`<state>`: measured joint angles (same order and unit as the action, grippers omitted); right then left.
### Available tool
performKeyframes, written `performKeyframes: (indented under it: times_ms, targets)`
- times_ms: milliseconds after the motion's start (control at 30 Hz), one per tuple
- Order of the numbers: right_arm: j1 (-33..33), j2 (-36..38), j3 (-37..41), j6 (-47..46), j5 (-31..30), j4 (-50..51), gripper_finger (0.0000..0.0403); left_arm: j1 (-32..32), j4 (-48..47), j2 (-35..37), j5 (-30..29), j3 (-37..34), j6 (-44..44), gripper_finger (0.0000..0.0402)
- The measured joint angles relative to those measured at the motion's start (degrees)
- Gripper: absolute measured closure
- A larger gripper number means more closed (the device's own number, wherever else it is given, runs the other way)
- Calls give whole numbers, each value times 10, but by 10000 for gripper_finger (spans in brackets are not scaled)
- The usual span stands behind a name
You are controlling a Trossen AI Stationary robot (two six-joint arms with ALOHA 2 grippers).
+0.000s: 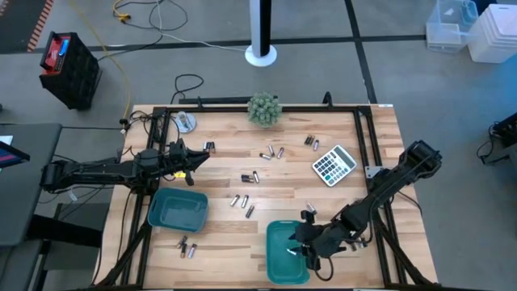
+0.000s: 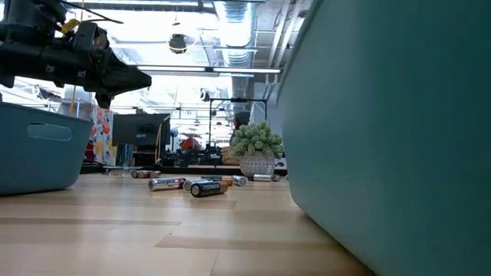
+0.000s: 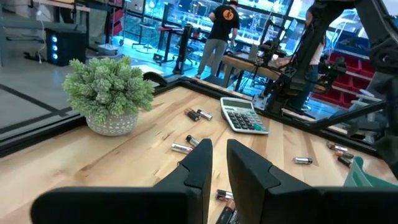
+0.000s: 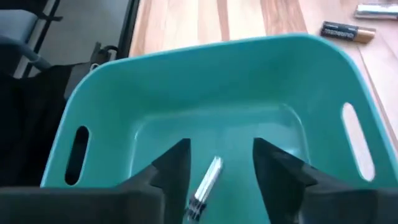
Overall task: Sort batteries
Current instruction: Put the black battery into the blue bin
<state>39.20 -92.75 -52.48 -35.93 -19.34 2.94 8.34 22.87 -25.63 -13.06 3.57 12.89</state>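
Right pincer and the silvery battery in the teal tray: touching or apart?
Apart. In the right wrist view the right pincer stands open, and the silvery battery lies in the teal tray between the fingers, clear of both.

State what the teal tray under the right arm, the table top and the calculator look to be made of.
Teal tray: likely moulded plastic; smooth, faintly glossy walls, rounded corners, cut-out handle slots.
Table top: wood, pale planks with visible grain and seams.
Calculator: probably plastic; pale casing with mostly dark keys, too small to tell more.
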Motion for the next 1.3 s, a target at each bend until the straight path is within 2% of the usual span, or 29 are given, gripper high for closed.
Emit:
performKeyframes:
  times_ms: [100, 233, 400, 533, 733, 933, 1100, 1200, 1300]
  targets:
    - [0, 15, -5, 40, -7, 0, 191, 0, -4, 0, -8, 0, 3, 355]
    - [0, 48, -6, 104, -60, -1, 190, 0, -77, 0, -67, 19, 31, 339]
    - [-5, 91, -6, 197, -111, 7, 196, 2, -180, -16, -84, 59, 34, 290]
    - [-21, 123, -6, 247, -151, 39, 197, 19, -246, -56, -85, 111, 39, 248]
    - [-64, 177, 14, 319, -201, 55, 197, 61, -339, -166, -86, 205, 66, 222]
    - [-122, 264, 113, 362, -201, -18, 197, 93, -353, -307, -51, 288, 66, 225]
    - [-164, 348, 201, 395, -200, -108, 197, 119, -376, -407, -10, 361, 10, 227]
    - [-186, 388, 231, 398, -200, -106, 197, 133, -421, -466, 1, 411, -34, 227]
    - [-202, 423, 249, 390, -199, -108, 198, 153, -476, -524, 14, 465, -30, 227]
